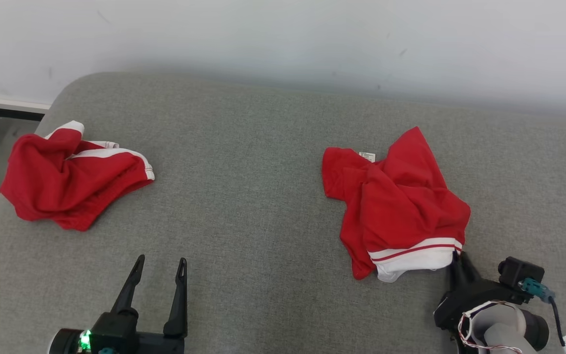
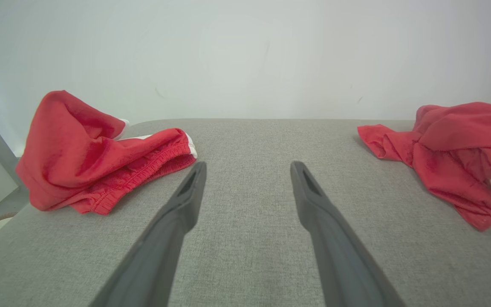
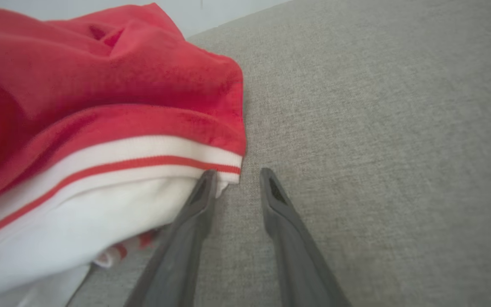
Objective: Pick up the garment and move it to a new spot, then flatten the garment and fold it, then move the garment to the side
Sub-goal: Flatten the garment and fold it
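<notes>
**Right claw at the garment's hem corner**

My right claw [image 3: 237, 172] is low on the grey cushion [image 1: 263, 172], with its tips at the near right corner of the garment [image 1: 401, 206]. My two fingers stand a narrow gap apart. In the right wrist view the left one touches the white hem [image 3: 100, 170] at its corner, and the right one lies on bare cushion just beside it. The tip of that corner sits in the gap, but I cannot tell whether any cloth is pinched; nothing is lifted.

The garment lies crumpled on the right half of the cushion. It is red, with a white band and a thin red stripe along the edge nearest me. A small white label [image 1: 367, 156] shows at its far side. One fold rises to a peak toward the pale wall [image 1: 283, 39].

My left claw [image 1: 161, 259] is at the near left, fingers spread wide and pointing away from me over bare cushion, holding nothing. It is well apart from both pieces of cloth.

Another red heap [image 1: 67, 182], white-trimmed, lies bunched at the cushion's far left edge, well apart from the garment.
</notes>
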Controlling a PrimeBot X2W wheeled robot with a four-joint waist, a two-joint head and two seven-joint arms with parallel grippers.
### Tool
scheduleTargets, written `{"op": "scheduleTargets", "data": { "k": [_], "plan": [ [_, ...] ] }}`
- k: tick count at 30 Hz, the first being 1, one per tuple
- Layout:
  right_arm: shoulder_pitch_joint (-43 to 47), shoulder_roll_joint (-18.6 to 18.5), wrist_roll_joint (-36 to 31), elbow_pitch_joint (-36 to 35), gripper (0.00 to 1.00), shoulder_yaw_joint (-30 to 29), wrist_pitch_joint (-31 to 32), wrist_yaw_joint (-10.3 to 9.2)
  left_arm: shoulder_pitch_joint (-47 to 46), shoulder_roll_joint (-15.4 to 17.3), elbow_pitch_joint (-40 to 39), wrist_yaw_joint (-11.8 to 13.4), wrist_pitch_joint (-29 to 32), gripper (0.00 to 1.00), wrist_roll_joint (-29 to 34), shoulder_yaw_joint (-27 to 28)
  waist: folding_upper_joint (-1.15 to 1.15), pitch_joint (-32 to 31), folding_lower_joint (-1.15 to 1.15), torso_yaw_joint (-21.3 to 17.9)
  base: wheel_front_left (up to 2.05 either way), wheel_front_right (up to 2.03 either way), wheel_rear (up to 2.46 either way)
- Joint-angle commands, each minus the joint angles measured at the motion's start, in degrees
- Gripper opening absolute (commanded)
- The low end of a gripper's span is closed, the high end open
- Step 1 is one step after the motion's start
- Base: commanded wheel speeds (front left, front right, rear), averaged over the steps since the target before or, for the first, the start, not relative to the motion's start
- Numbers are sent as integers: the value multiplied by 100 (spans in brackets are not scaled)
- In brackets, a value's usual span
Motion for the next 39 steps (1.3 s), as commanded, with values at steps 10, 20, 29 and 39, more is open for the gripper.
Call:
{"op": "scheduleTargets", "data": {
  "k": [10,20,29,39],
  "plan": [
    [359,2,348,-1051,0,385,9,-13,190,-8,40,-46,-14,100,-30,21,0,-267,0,-82,0,0,0],
    [1718,52,1238,-3355,0,1193,10,-13,327,-7,63,-40,-14,100,-134,-3,0,-535,0,-548,0,0,0],
    [3469,46,1433,-5026,0,1276,109,-13,357,-6,26,-39,-14,100,-179,-41,0,-473,0,-860,0,0,0],
    [4293,67,997,-5147,0,1043,455,-13,124,-6,10,-28,-14,100,-183,-63,0,-189,0,-1000,0,0,0]
  ]
}}
